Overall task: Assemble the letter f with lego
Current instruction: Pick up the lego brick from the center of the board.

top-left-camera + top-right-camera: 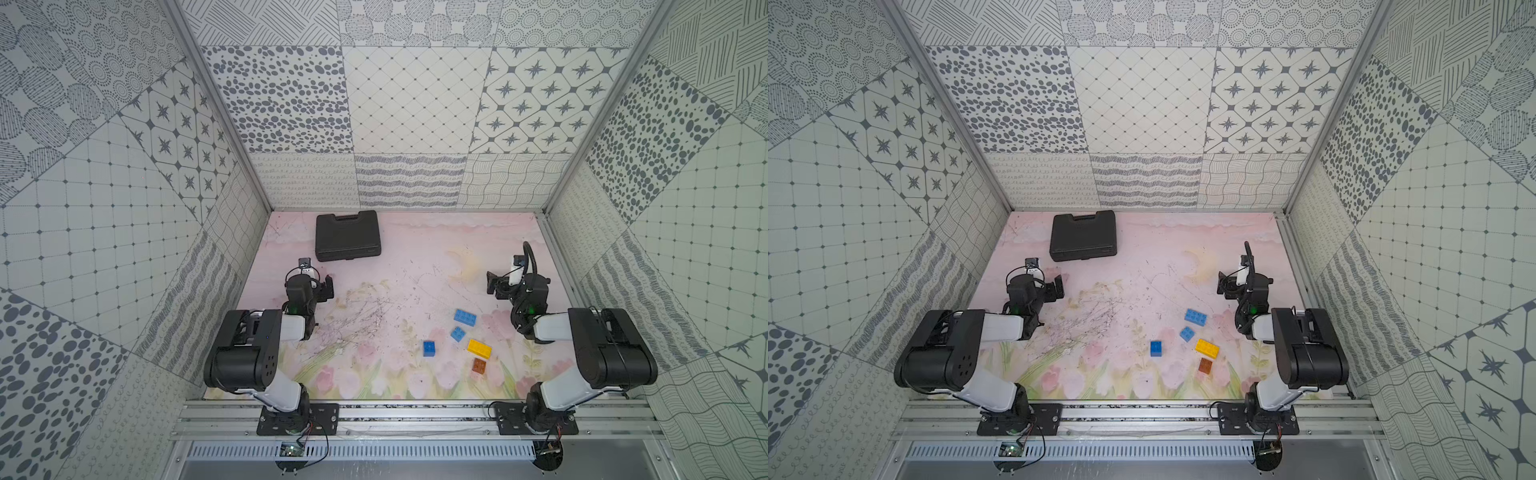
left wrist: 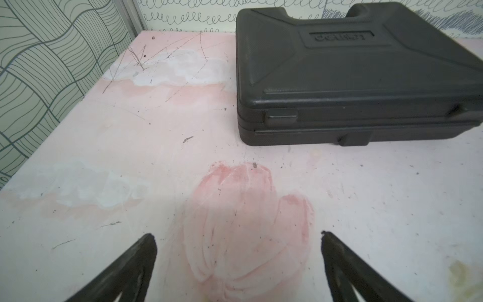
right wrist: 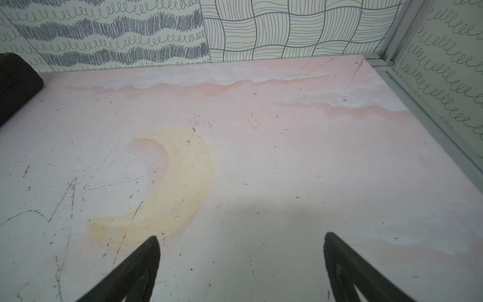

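Left claw (image 2: pixel 236 234): spread wide, nothing between the fingers (image 2: pixel 136 264); hangs low over the bare tabletop (image 1: pixel 395 257), near the black case (image 2: pixel 352 78) and facing its clasp edge.
Right claw (image 3: pixel 241 235): likewise wide apart and holding nothing; hangs well apart from the black case, out toward the right arm's side of it.
Painted moon (image 3: pixel 180 183): pale yellow print on the tabletop, between the right claw and the black case, near the claw.
Black case: closed and lying flat at the back of the tabletop on the left arm's side; seen in both top views.
Lego: five loose bricks, studs up, all well apart from the black case, toward the robot bases and the right arm's side of it; touched by neither claw.
Large light blue brick (image 1: pixel 465 317): at the edge of the group turned toward the black case.
Small light blue brick (image 1: pixel 458 333): just beside the large one, on its side away from the black case, with a thin gap between.
Darker blue brick (image 1: pixel 429 348): set off from the other four, toward the left arm's side, where the black case lies.
Yellow brick (image 1: pixel 479 348): farther from the black case than both light blue bricks, lying at a slant.
Brown-orange brick (image 1: pixel 478 365): farthest from the black case, just beside the yellow brick but not joined.
Letter f: not yet built; no two bricks pressed together.
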